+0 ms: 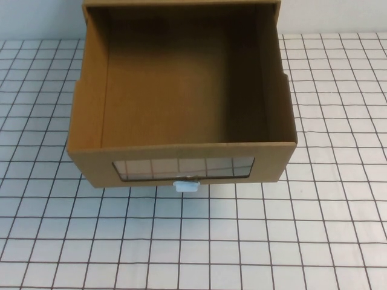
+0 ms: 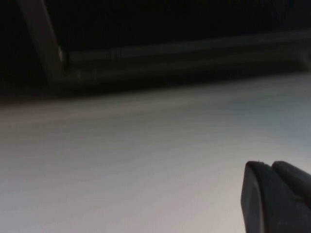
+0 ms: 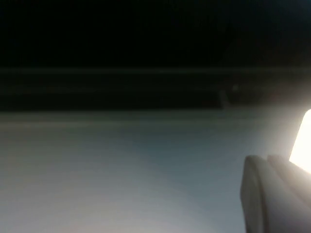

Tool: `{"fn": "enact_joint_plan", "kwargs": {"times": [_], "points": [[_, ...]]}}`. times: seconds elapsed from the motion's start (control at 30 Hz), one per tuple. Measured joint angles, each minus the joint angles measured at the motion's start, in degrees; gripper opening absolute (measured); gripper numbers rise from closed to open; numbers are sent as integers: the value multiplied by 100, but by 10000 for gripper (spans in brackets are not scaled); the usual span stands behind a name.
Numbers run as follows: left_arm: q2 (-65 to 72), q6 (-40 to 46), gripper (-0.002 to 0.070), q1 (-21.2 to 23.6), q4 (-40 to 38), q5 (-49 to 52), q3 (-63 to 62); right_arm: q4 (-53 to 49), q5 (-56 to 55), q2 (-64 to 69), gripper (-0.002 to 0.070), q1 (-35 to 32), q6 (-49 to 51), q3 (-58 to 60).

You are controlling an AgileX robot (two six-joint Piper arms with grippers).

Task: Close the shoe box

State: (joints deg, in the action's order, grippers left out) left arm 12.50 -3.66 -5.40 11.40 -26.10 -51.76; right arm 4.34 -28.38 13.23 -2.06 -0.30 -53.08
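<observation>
A white table (image 1: 338, 229) ruled with a dark grid filled the high view, and on it, toward the far side and roughly centred, stood the shoe box (image 1: 181, 90), a brown cardboard drawer-style box. Its drawer was pulled out toward the robot, so the bare cardboard interior lay open to the camera from above, with the outer sleeve showing only as a rim at the far edge. The drawer's front wall faced the robot and carried a clear plastic window (image 1: 184, 167), through which the grid lines of the table could be seen. Just below that window, at the bottom edge of the front wall, sat a small white pill-shaped handle (image 1: 185, 186), touching the table line. Neither arm appeared in the high view. In the left wrist view the left gripper (image 2: 277, 196) showed only as a dark finger at one corner, above a pale blurred surface with dark framing beyond; how its jaws stood could not be told. The right gripper (image 3: 274, 191) looked much the same in the right wrist view, beside a bright glare, and its jaws likewise could not be judged.
</observation>
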Motion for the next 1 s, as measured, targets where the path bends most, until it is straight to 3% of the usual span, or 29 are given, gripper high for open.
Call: {"fn": "enact_joint_plan", "kwargs": {"times": [0.23, 0.43, 0.6, 1.0], "points": [[1164, -180, -6, 0, -47, 2655, -1293, 0, 3678, 1499, -13, 0, 0, -2155], [2161, -207, -6, 0, 42, 3883, -1308, 0, 5651, 2689, -13, 0, -21, -2329], [2740, -265, -6, 0, 142, 3985, -1269, 71, 6017, 3287, -13, 165, -34, -2074], [3424, -1045, -6, 0, -570, 4847, -1423, 1679, 6945, 4072, -13, 1056, -267, -1303]]}}
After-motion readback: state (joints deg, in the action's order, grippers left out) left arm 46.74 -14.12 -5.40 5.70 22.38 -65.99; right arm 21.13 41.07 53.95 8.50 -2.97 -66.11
